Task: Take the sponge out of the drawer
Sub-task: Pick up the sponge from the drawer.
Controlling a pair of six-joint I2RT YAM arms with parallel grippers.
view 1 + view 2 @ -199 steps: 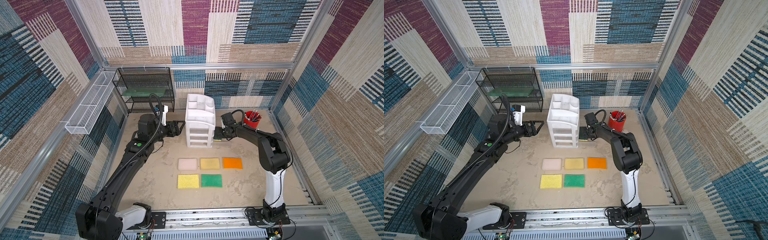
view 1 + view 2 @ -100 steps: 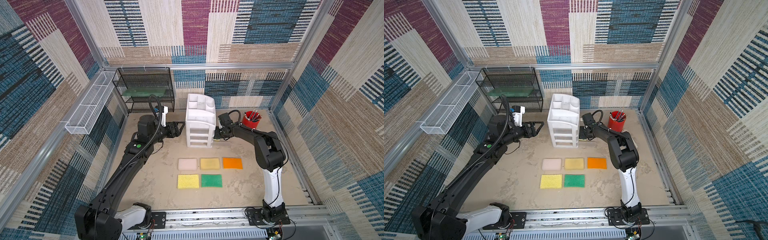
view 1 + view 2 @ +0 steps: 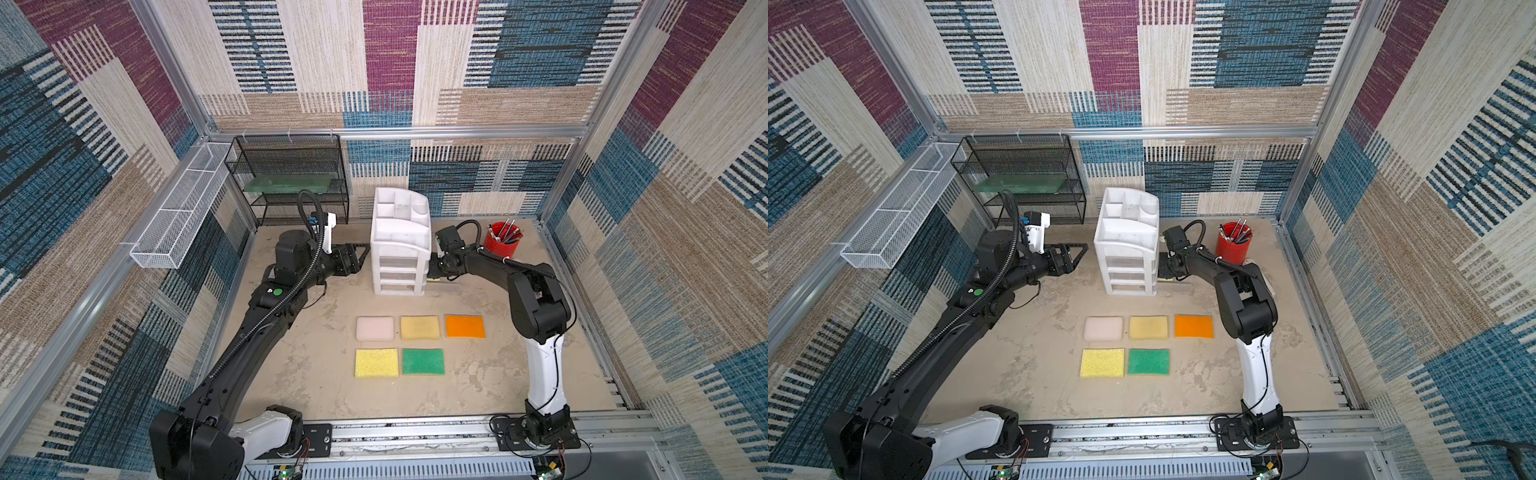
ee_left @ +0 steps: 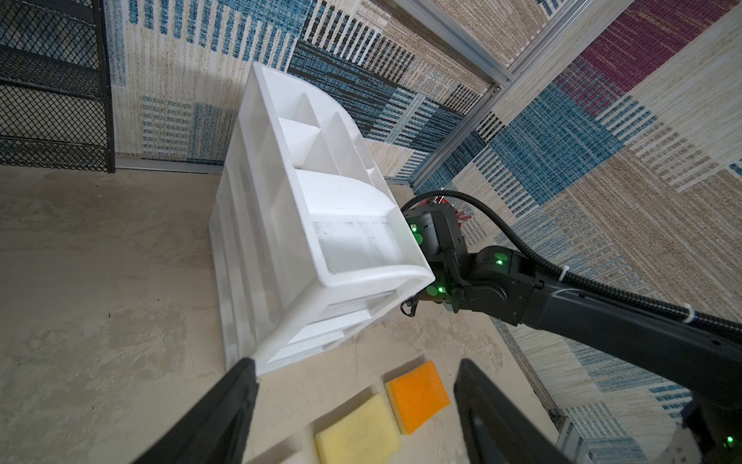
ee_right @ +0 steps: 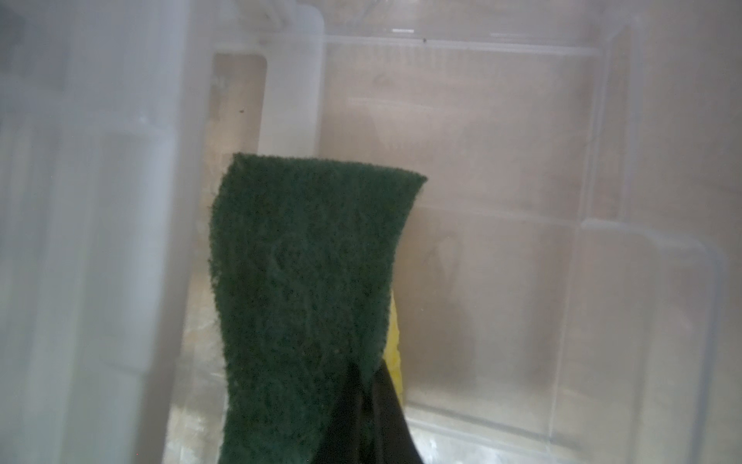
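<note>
**R gripper pinching the sponge at the drawer unit's side**

You've got the right gripper point(image 5: 367, 401) clamped on a sponge point(image 5: 305, 305): dark green scrub face toward the wrist cam, yellow foam edge showing behind it. Jaws are nearly together, with the sponge squeezed thin between them. Behind it you see clear plastic walls, so the sponge sits right up against or just inside the translucent plastic; can't tell which from this close.

In both top views the right gripper point(image 3: 432, 272) is pressed against the right side of the white drawer tower point(image 3: 401, 249), approx. at bottom-drawer height. A sliver of yellow shows at the tower's lower right corner point(image 3: 434, 281); it is too small to tell more.

Your left gripper point(image 3: 359, 257) hovers just left of the tower w/ jaws spread and nothing between them; the left wrist cam shows both fingers point(image 4: 225, 405) apart.

On the table point(image 3: 316, 374) in front of the tower are five other sponges: pink point(image 3: 375, 328), pale yellow point(image 3: 419, 327), orange point(image 3: 465, 326), bright yellow point(image 3: 376, 363), green point(image 3: 423, 361). A red cup of pens point(image 3: 502, 245) stands behind the right arm, and a black mesh shelf point(image 3: 291, 178) is at back left.
</note>
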